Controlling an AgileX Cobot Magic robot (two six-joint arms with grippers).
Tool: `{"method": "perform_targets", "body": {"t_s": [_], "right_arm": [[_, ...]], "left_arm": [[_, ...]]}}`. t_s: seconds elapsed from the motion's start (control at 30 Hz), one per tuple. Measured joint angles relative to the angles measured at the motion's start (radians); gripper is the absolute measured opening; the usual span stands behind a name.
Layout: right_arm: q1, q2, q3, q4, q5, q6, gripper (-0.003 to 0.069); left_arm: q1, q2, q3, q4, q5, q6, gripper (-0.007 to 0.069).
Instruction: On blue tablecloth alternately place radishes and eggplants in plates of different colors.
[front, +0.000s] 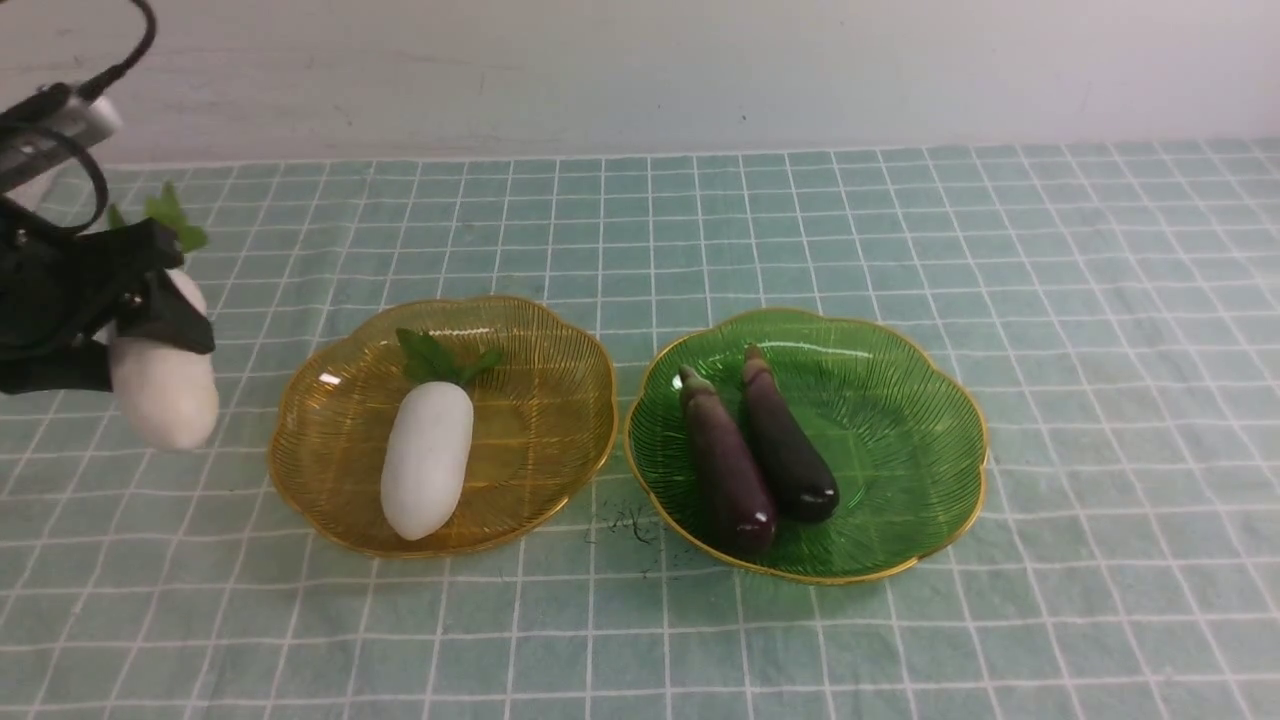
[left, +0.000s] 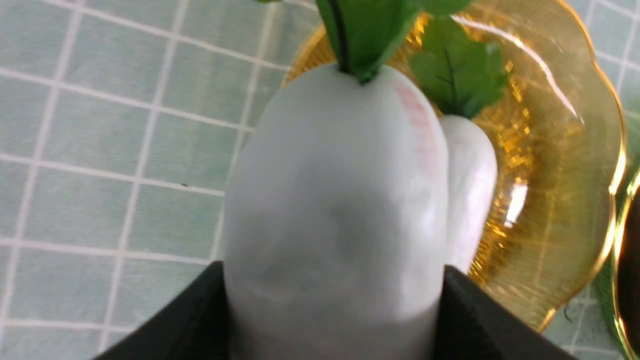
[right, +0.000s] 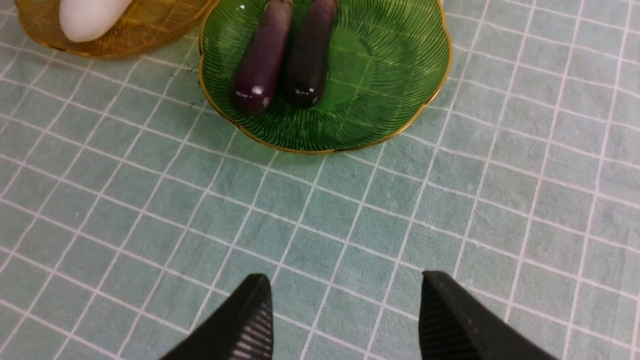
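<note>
At the far left my left gripper (front: 140, 320) is shut on a white radish (front: 165, 390) with green leaves, held off the blue tablecloth (front: 1050, 300); the same radish (left: 335, 215) fills the left wrist view between the black fingers (left: 475, 310). A second radish (front: 428, 458) lies in the amber plate (front: 560, 340). Two dark-purple eggplants (front: 725, 465) (front: 790, 440) lie side by side in the green plate (front: 900, 400). My right gripper (right: 345, 300) does not show in the front view; it hangs open over bare cloth, on the near side of the green plate (right: 400, 60).
A pale wall (front: 700, 70) runs along the table's far edge. A small dark smudge (front: 630, 525) marks the cloth between the two plates. Cables (front: 60, 130) hang from the left arm at the top left.
</note>
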Motion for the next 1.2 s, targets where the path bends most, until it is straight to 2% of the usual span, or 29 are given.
{"method": "perform_targets", "body": {"t_s": [0.17, 0.27, 0.4, 0.57, 0.7, 0.83, 0.97, 1.03, 1.07, 1.1, 1.2], "right_arm": [[0.0, 0.0, 0.0, -0.005, -0.001, -0.004, 0.036], [0.0, 0.0, 0.0, -0.024, 0.011, -0.003, 0.0312], [0.0, -0.002, 0.0, -0.057, 0.05, -0.003, 0.0166], [0.0, -0.066, 0.0, -0.08, 0.05, -0.002, 0.0019], [0.0, -0.18, 0.0, -0.083, 0.054, 0.002, -0.001], [0.0, -0.311, 0.01, -0.083, 0.04, 0.003, -0.0013], [0.0, -0.474, 0.145, -0.083, -0.195, 0.001, -0.0015], [0.0, -0.522, 0.262, -0.083, -0.392, 0.001, -0.0015], [0.0, -0.527, 0.285, -0.083, -0.409, 0.001, -0.0015], [0.0, -0.532, 0.391, -0.083, -0.571, 0.001, -0.0015], [0.0, -0.53, 0.509, -0.083, -0.763, 0.001, -0.0015]], "left_arm": [[-0.127, 0.022, 0.0, 0.069, -0.054, 0.01, 0.0433], [-0.196, 0.046, 0.0, 0.14, -0.114, 0.011, 0.0433], [-0.257, 0.098, 0.0, 0.257, -0.162, 0.012, 0.0433], [-0.279, 0.128, 0.0, 0.29, -0.186, 0.01, 0.0492], [-0.28, 0.129, 0.0, 0.294, -0.199, 0.01, 0.0552], [-0.28, 0.129, 0.0, 0.295, -0.201, 0.01, 0.0563], [-0.281, 0.129, 0.0, 0.296, -0.184, 0.01, 0.0563], [-0.281, 0.129, 0.0, 0.297, -0.176, 0.01, 0.0563], [-0.281, 0.129, 0.0, 0.297, -0.174, 0.01, 0.0563], [-0.281, 0.129, 0.0, 0.297, -0.169, 0.01, 0.0561], [-0.281, 0.129, 0.0, 0.297, -0.152, 0.01, 0.053]]}}
